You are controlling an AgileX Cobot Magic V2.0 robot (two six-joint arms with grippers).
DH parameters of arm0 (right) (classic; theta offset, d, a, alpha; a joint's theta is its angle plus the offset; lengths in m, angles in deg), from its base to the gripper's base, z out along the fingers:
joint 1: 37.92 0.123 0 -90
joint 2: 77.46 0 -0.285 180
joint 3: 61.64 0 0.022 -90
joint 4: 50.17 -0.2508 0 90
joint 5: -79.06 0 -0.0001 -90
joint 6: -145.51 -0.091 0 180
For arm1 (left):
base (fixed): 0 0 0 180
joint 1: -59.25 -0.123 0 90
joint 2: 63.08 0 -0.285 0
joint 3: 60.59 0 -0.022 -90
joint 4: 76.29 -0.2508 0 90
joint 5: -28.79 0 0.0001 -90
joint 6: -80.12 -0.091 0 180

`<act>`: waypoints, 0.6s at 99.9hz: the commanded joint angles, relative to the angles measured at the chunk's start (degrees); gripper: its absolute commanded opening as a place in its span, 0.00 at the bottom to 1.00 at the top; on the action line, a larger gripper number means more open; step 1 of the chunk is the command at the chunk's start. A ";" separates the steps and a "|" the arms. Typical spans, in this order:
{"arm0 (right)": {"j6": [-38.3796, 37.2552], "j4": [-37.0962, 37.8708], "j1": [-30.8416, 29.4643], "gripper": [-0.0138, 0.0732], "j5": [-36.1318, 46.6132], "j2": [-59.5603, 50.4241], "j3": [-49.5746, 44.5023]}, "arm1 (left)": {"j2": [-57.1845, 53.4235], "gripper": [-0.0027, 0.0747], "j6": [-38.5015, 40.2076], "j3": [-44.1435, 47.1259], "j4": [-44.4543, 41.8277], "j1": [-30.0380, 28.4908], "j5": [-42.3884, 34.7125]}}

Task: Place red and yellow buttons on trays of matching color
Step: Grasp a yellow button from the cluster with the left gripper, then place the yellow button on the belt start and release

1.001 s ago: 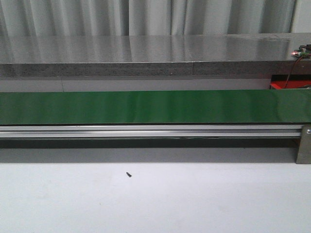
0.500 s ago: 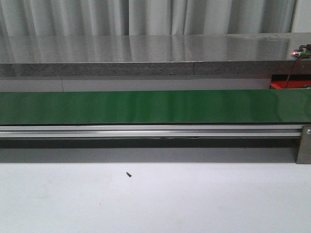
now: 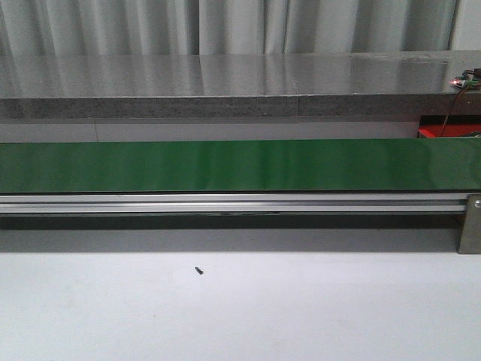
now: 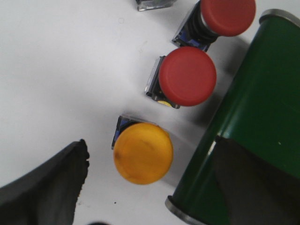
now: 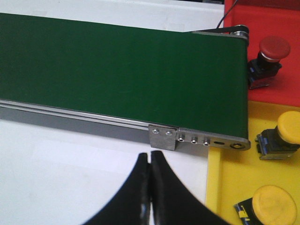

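Note:
In the left wrist view a yellow button [image 4: 143, 153] lies on the white table beside the green belt's end roller [image 4: 243, 140]. Two red buttons [image 4: 187, 75] [image 4: 227, 16] lie farther out. My left gripper [image 4: 150, 185] is open above the table, its fingers [image 4: 47, 187] either side of the yellow button, not touching it. In the right wrist view my right gripper [image 5: 150, 157] is shut and empty over the table near the belt's bracket. A red tray [image 5: 267, 18] holds one red button [image 5: 269, 54]. A yellow tray [image 5: 232, 178] holds two yellow buttons [image 5: 286, 133] [image 5: 272, 206].
The green conveyor belt [image 3: 240, 165] runs across the front view on an aluminium rail [image 3: 225, 203]. A small black screw [image 3: 199, 270] lies on the white table. A grey counter [image 3: 225, 83] stands behind. No arm shows in the front view.

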 commanded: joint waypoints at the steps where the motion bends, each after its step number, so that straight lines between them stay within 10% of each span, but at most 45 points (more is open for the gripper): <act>1: 0.26 0.03 -0.03 0.09 4.13 -0.44 1.50 | 0.00 0.74 0.44 -3.71 1.53 -0.07 0.21; 60: 0.26 -0.02 -0.03 0.09 4.12 -0.44 1.50 | 4.62 0.54 0.44 -4.33 1.07 0.03 0.17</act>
